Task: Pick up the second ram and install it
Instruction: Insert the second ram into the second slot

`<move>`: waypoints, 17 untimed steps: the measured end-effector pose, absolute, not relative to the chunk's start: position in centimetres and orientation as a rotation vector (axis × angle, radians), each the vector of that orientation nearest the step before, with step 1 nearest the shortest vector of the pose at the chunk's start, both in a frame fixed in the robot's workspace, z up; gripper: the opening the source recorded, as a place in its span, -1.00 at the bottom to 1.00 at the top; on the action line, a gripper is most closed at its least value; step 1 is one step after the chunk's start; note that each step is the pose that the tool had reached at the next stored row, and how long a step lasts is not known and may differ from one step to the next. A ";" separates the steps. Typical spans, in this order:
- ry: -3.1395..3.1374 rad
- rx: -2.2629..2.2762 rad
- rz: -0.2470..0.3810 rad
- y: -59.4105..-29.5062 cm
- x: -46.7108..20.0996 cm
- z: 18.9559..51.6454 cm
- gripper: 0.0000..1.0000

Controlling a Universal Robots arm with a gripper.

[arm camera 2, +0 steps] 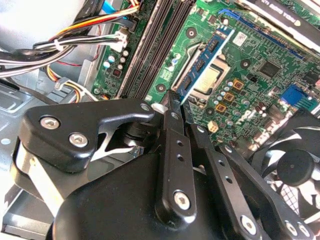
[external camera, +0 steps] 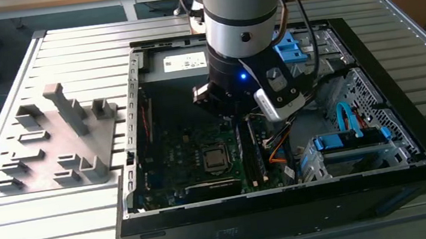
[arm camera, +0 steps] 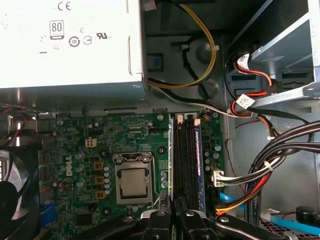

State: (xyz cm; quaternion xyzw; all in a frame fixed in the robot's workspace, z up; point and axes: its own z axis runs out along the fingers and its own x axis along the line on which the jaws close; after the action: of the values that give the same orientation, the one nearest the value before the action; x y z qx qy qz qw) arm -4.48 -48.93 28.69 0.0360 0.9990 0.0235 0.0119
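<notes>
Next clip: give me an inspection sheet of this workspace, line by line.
Surface: slatted metal table carrying an open computer case.
Job's things: second ram held above the motherboard, parallel to the long black slots, apparently not seated.
Clutter: grey holder block on the table, at the exterior view's left of the case.
Grippers: gripper shut on the second ram, inside the case.
Cables: black and coloured wire bundles beside the slots.
Surroundings: wooden desks beyond the table.
</notes>
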 end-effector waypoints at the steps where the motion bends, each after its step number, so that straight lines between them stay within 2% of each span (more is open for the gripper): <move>1: 3.115 0.112 0.073 -48.9 -4.5 28.7 -0.73; 17: 3.115 0.112 0.073 -48.9 -4.5 28.2 -0.73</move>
State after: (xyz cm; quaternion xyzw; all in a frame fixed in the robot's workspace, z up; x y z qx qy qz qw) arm -4.48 -48.93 28.17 0.0360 0.9990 0.0235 0.0119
